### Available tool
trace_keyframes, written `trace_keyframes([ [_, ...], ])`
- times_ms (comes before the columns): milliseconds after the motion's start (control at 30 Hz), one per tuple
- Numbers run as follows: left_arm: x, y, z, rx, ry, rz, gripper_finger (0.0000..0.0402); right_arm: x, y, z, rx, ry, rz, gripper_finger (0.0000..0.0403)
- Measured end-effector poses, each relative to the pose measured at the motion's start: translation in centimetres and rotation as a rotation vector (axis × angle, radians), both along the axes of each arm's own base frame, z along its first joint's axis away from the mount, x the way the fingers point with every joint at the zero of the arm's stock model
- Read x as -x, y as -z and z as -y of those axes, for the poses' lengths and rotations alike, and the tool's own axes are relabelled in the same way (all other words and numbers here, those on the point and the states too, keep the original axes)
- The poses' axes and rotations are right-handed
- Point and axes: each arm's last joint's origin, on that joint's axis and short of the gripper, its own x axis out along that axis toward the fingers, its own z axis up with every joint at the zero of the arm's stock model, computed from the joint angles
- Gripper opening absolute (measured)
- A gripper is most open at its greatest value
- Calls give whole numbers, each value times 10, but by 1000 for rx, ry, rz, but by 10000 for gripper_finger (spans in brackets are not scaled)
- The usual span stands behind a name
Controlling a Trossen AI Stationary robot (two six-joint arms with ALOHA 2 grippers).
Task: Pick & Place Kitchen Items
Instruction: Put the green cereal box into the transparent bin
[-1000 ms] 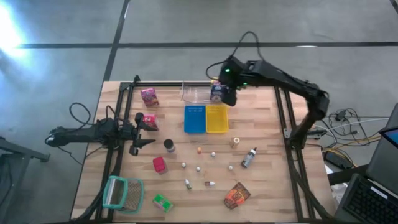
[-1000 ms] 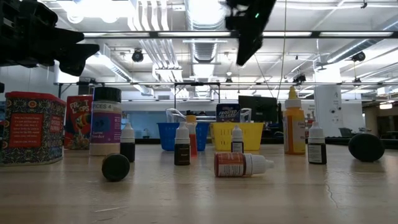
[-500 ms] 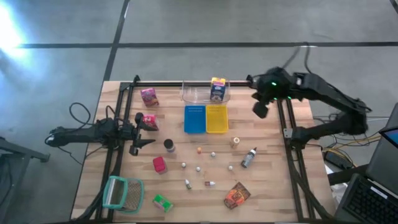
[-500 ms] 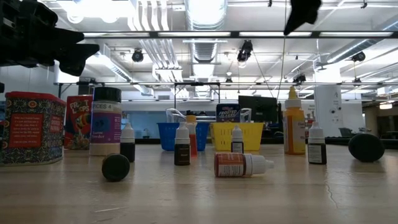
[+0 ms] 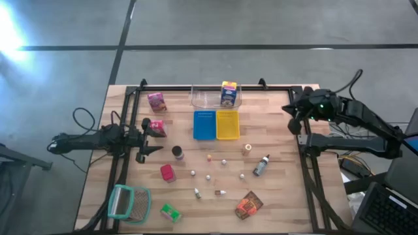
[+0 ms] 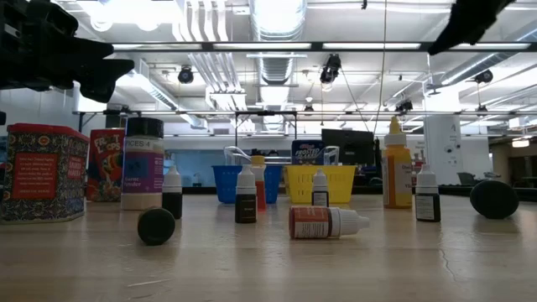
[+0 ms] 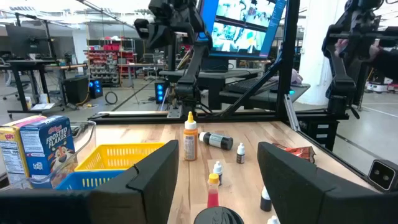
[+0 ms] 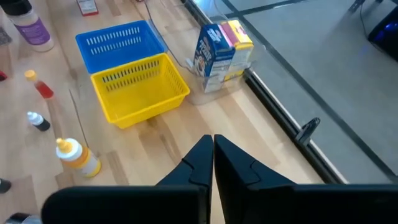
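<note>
The kitchen items lie scattered over the wooden table: pink packets (image 5: 156,101) (image 5: 157,126), a dark jar (image 5: 177,152), a red can (image 5: 168,172), a grey bottle (image 5: 261,165), an orange packet (image 5: 248,205), a green packet (image 5: 170,211) and small pale pieces. A blue-and-yellow cereal box (image 5: 228,93) (image 8: 217,53) stands upright in the clear tub (image 5: 206,99). My left gripper (image 5: 155,138) (image 7: 214,180) hovers open at the table's left, beside the nearer pink packet. My right gripper (image 5: 292,121) (image 8: 212,149) is shut and empty, high over the table's far right corner.
A blue tray (image 5: 204,125) and a yellow tray (image 5: 228,124) sit side by side near the tub. A teal-rimmed mesh basket (image 5: 128,202) lies at the near left corner. Black frame rails (image 5: 302,170) run along the table's edges.
My right gripper has swung away from the clear tub toward the table's right edge, staying high. The cereal box stays standing in the tub.
</note>
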Motion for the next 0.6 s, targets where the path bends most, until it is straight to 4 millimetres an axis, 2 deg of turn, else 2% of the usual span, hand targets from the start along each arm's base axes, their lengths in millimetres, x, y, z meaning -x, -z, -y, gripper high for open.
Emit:
trace_keyframes([
  [267,0,0,0,0,0,0,226,19,17,-7,19,-7,28,28],
  [600,0,0,0,0,0,0,226,21,27,-8,20,-12,12,54],
])
